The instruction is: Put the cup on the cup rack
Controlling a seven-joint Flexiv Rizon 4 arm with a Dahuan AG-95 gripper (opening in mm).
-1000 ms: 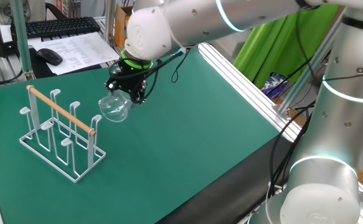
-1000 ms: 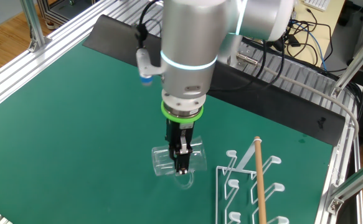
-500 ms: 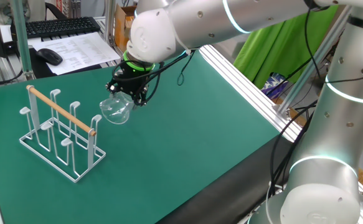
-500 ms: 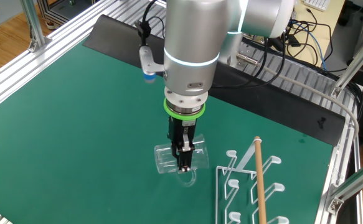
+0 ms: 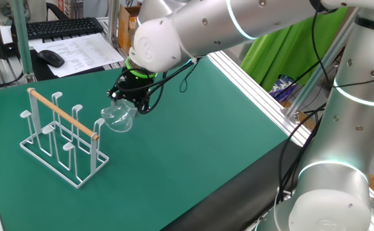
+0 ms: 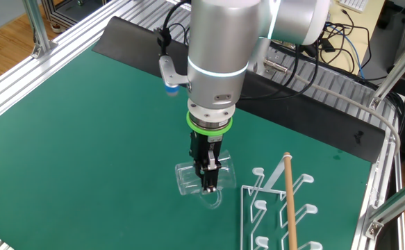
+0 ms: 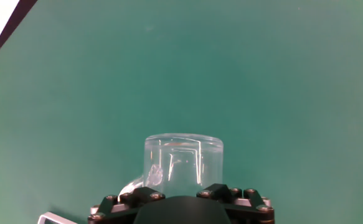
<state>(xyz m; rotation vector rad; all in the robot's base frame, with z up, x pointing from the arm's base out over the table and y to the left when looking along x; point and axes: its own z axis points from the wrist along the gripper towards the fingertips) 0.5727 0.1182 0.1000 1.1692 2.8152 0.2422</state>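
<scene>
Spanning the whole scene, one green table mat (image 5: 193, 147) is lying under everything, bare around the work. One Flexiv arm (image 5: 251, 19) is reaching in over it. One cup rack (image 5: 61, 131) is standing at the mat's edge: white wire, a rectangular base, one light wooden rod handle (image 5: 63, 114) along the top. I am counting six upright pegs in the first fixed view; the other fixed view is cutting part of the rack (image 6: 285, 208) off.

One gripper (image 6: 208, 182) is hanging above the mat with its fingers pressed onto the cup (image 6: 202, 178), pinching it about midway along its body. One cup only is showing: clear glass, lying on its side in the grasp, up off the mat and just beside the rack's near end without touching it. In the first fixed view the cup (image 5: 117, 115) is sitting close to the rod's tip.

Judging by its look, the glass is behaving as stiff, smooth and slippery, fairly light but weighted toward its thick base, and breakable against wire. A firm pinch across the wall is suiting it, since a loose one is likely letting it swivel. From the hand view the cup (image 7: 182, 163) is projecting ahead of the fingers.
</scene>
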